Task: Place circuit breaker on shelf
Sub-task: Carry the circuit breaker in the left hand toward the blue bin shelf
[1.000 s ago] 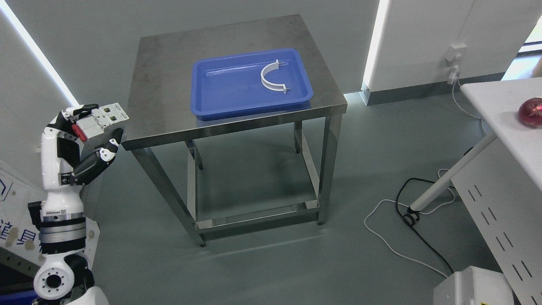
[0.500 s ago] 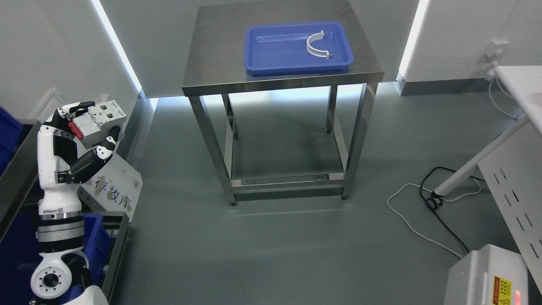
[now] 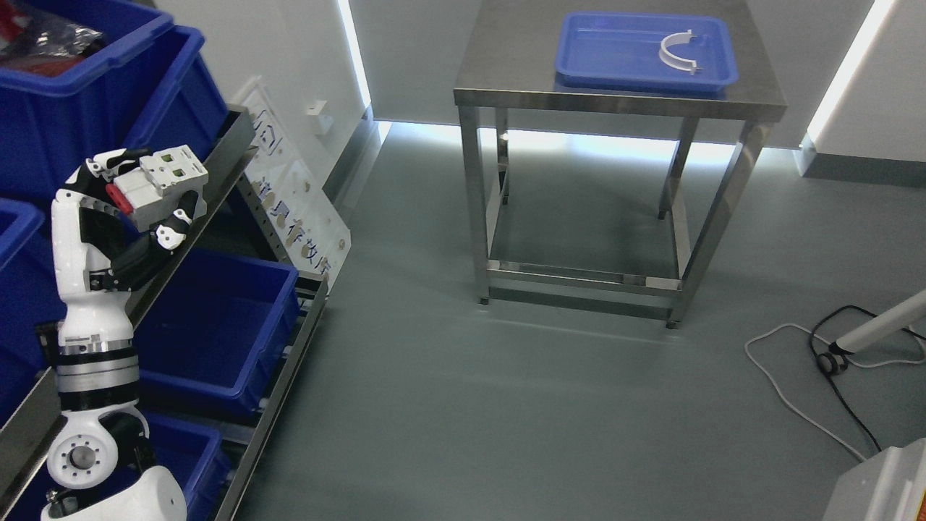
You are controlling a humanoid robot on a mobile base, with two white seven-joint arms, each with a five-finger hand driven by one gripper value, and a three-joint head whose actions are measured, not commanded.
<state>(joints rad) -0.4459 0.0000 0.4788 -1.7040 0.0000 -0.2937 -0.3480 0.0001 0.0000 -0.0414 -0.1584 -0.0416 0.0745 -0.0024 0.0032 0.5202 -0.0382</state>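
Beside steel shelf [image 3: 239, 170] — left hand [image 3: 137, 199] grips boxy circuit breaker [image 3: 159, 184] (white plastic, red tab).

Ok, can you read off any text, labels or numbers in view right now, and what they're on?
White sign board leaning against the shelf: dark characters on it, too tilted and worn to read.
Circuit breaker in the left hand: no legible marking.
Blue bins and blue tray: no text visible.

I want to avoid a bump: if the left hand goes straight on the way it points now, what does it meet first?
Probably nothing close: the left hand, which holds the circuit breaker, points up. Depth is unclear.
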